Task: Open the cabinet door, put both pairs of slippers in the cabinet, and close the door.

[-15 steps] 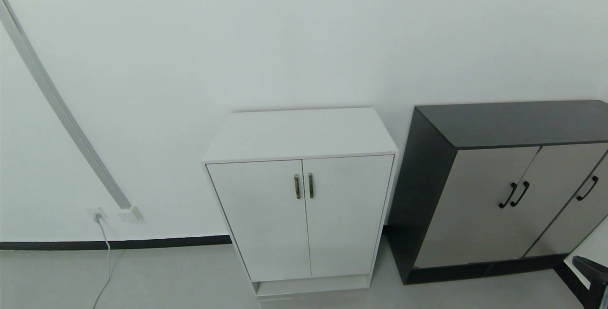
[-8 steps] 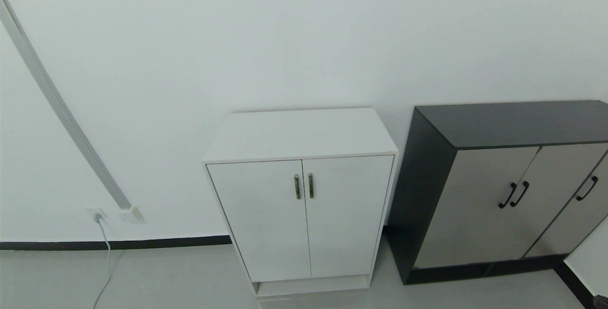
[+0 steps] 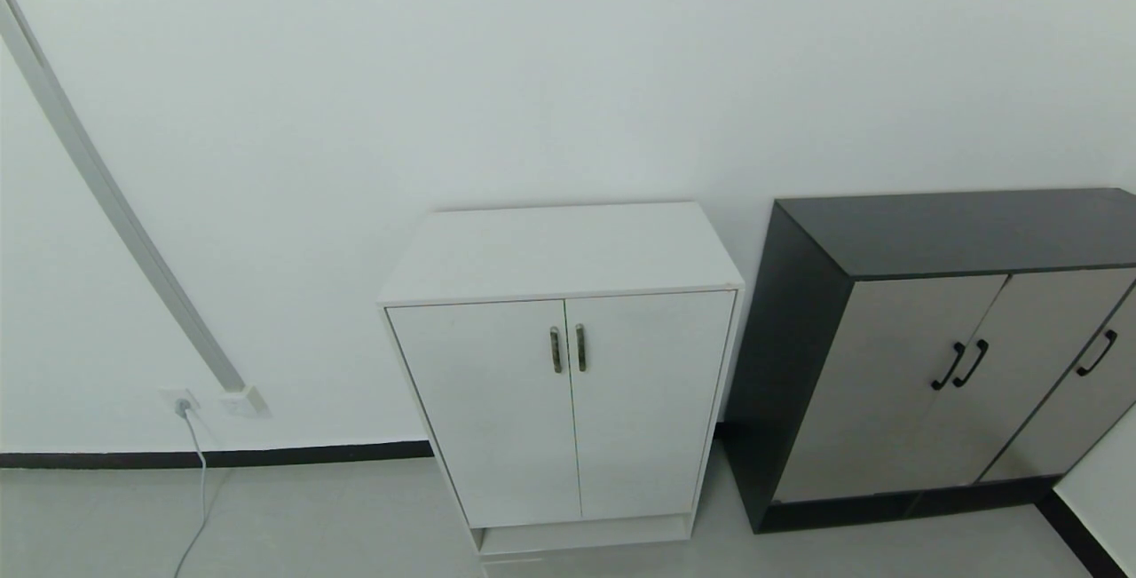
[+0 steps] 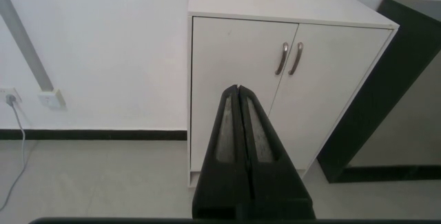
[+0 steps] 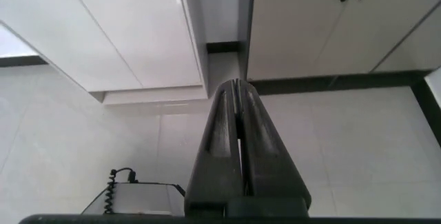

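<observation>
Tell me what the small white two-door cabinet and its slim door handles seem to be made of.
White two-door cabinet: probably laminated board, matt and smooth, with flat panels and crisp edges. Slim door handles: apparently brushed metal, dull grey-bronze with faint glints.

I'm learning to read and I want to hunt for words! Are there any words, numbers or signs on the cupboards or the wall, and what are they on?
None: no word, number or sign can be read in any view.
The white two-door cabinet has plain doors with metal bar handles.
The black cabinet with grey doors is plain too.
The white wall socket is too small to tell whether it bears any marking.
</observation>
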Controlling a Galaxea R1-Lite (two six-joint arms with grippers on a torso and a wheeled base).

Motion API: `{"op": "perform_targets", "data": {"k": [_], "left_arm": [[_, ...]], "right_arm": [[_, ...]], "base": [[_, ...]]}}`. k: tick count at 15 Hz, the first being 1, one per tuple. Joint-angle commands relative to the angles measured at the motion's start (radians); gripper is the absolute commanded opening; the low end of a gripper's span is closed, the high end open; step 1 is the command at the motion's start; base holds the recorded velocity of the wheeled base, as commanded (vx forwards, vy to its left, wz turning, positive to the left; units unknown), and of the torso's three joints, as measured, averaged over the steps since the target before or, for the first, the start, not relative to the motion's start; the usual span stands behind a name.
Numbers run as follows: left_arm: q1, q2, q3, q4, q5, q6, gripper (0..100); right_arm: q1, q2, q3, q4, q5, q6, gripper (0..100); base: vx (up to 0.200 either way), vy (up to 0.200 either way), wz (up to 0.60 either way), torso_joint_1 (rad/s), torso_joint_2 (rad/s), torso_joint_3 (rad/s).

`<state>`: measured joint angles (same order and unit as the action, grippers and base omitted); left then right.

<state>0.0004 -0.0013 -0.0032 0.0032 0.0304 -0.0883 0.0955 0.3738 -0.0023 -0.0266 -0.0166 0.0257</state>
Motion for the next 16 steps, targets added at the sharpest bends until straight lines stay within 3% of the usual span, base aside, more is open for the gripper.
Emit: {"op": "perform_targets", "data": {"k": [1, 6, 16], "left_arm": [[0.0, 0.001, 0.0, 0.0, 0.0, -0.001, 0], [0.001, 0.001, 0.0, 0.0, 0.0, 0.001, 0], [0.001, 0.001, 0.0, 0.0, 0.0, -0.001, 0]], "right_arm": [[0.029, -0.112, -0.007, 0.017, 0.01, -0.001, 0], [0.059, -0.223, 0.002, 0.025, 0.058, -0.024, 0], [0.033, -0.185, 0.001, 0.028, 0.079, -0.102, 0]], "base": [[0.0, 0.0, 0.0, 0.0, 0.0, 0.0], [0.0, 0.0, 0.0, 0.0, 0.0, 0.0], [0.0, 0.0, 0.0, 0.0, 0.0, 0.0]]}}
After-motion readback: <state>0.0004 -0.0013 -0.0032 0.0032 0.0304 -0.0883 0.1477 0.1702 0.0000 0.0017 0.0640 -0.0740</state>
